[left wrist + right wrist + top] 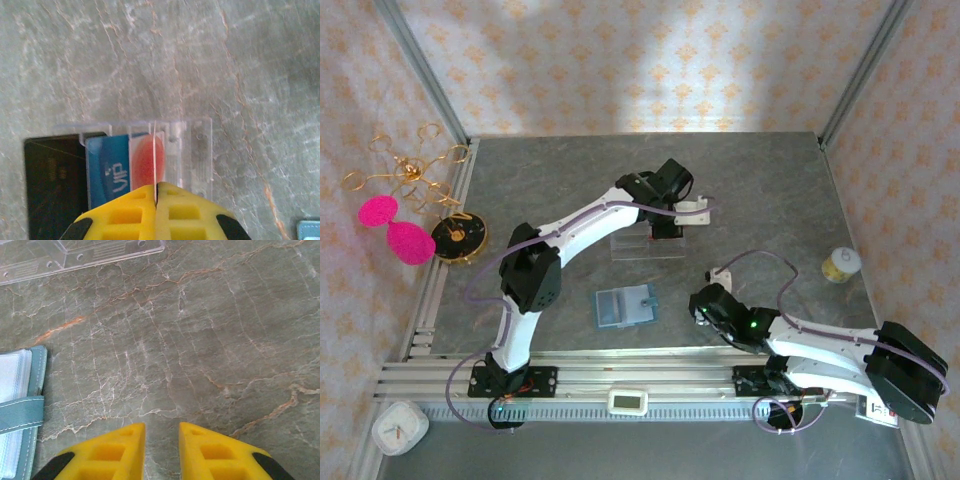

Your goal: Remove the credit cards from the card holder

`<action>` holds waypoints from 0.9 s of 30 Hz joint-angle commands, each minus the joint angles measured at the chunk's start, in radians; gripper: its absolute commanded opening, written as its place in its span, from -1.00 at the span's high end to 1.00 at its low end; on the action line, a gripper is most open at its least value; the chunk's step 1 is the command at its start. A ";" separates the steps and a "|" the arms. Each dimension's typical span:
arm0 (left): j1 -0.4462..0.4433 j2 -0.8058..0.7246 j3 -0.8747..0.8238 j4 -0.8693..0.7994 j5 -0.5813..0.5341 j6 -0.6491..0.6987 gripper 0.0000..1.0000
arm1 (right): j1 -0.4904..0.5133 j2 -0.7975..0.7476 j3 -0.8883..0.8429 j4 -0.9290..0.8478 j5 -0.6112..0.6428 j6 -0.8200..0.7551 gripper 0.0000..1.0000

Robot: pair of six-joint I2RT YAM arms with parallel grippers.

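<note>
Left tool [156, 189] pinching card [159, 150] edge-on

Tray [197, 150] is found directly ahead of the left gripper [156, 197]. An upright card [147, 160] is pinched edge-on between its fingers, inside the tray. A second, a third and a fourth card [52, 185] are laid further left. The card holder [20, 410] is laid unfolded left of the right gripper [161, 440], with the tray far ahead-left.

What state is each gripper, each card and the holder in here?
left gripper: shut on an edge-on card.
right gripper: open, empty.
red-print card: out, lying at the clear tray.
blue VIP card: out, lying at the tray.
black card: out, beside the blue one.
card holder: open, flat on the table.
</note>
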 commanded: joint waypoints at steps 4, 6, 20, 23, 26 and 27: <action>0.008 -0.043 -0.048 0.018 -0.024 0.044 1.00 | -0.013 0.010 0.023 -0.038 0.032 0.016 0.55; 0.011 -0.044 -0.059 0.030 -0.023 0.046 1.00 | -0.015 0.013 0.032 -0.045 0.033 0.014 0.54; 0.033 -0.007 -0.069 0.069 -0.052 0.053 1.00 | -0.015 0.018 0.039 -0.050 0.031 0.020 0.55; 0.034 -0.002 -0.077 0.075 -0.030 0.053 1.00 | -0.014 0.021 0.042 -0.055 0.034 0.019 0.54; 0.034 0.008 -0.082 0.082 -0.019 0.050 1.00 | -0.015 0.017 0.044 -0.056 0.035 0.018 0.55; 0.032 0.010 -0.082 0.086 -0.018 0.048 1.00 | -0.014 0.018 0.043 -0.056 0.035 0.019 0.54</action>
